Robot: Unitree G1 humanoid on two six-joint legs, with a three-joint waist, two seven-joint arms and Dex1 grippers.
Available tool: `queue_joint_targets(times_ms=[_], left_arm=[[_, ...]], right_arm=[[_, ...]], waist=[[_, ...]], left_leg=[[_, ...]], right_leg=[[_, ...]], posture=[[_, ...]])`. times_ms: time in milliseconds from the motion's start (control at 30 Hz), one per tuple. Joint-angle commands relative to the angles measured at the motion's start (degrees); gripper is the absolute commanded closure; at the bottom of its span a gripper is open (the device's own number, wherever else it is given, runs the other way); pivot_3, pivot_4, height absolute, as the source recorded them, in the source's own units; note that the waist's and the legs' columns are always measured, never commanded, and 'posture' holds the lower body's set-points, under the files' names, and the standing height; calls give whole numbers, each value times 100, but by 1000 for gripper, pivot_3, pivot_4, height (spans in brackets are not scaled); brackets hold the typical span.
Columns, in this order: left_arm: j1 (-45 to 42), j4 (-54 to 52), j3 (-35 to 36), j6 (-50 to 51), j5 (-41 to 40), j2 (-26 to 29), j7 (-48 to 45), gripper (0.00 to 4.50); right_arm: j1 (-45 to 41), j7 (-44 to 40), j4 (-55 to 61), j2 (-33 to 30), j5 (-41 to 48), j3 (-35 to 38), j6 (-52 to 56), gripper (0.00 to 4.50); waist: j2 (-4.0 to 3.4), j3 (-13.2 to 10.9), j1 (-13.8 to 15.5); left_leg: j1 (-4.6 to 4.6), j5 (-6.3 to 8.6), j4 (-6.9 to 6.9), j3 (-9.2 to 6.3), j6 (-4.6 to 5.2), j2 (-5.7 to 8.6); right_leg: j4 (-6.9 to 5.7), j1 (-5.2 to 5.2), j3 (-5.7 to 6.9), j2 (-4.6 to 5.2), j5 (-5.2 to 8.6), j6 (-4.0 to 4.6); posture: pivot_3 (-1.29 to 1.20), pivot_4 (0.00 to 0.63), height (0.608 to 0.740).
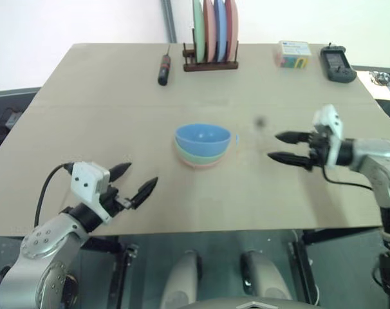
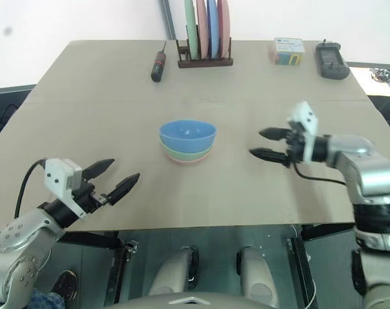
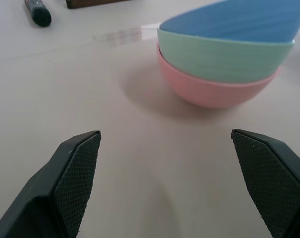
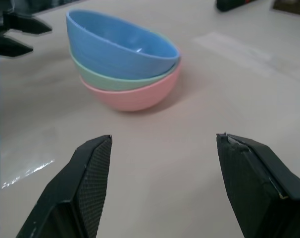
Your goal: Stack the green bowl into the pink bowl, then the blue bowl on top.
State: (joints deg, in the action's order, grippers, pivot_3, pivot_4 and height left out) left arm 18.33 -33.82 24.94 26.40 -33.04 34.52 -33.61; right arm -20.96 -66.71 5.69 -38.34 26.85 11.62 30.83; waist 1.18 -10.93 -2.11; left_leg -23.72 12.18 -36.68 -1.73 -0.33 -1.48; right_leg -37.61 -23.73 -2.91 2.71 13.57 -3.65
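The left tool [image 1: 134, 180] hovers released at the near left of the desk [image 1: 85, 103]. At centre, the blue bowl [image 1: 203, 138] sits in the green bowl [image 1: 201, 155], nested in the pink bowl [image 1: 201, 163]. The right tool [image 1: 284, 147] is released, empty, right of the stack.

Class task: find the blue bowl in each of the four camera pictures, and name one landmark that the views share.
Left eye view: blue bowl at table centre, topmost of the stack.
Right eye view: left of centre.
Left wrist view: upper right corner, on the green bowl.
Right wrist view: upper left.
Shared landmark: the pink bowl under the stack.
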Motion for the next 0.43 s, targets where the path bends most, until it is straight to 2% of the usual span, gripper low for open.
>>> queue_joint_targets(times_ms=[33,233,433], left_arm=[[97,-107,362,-228,0,115,-172,0],[-37,42,433,-287,68,228,-250,0],[-202,131,395,-387,130,272,-342,0]], right_arm=[[445,-349,-84,-131,153,456,-858,918],[951,-574,-522,-53,175,615,-1939,918],[1209,-509,-830,-36,124,576,-2474,918]], waist=[[1,1,-7],[1,1,-13],[1,1,-9]], left_leg=[[1,0,-4,-1,0,-1],[0,0,-26,8,0,-2],[-1,0,-26,8,0,-1]], right_leg=[[-1,1,0,-1,8,-12],[-4,8,-8,-1,8,-14],[-4,8,-9,-1,7,-13]], posture=[[0,150,740],[0,150,740],[0,150,740]])
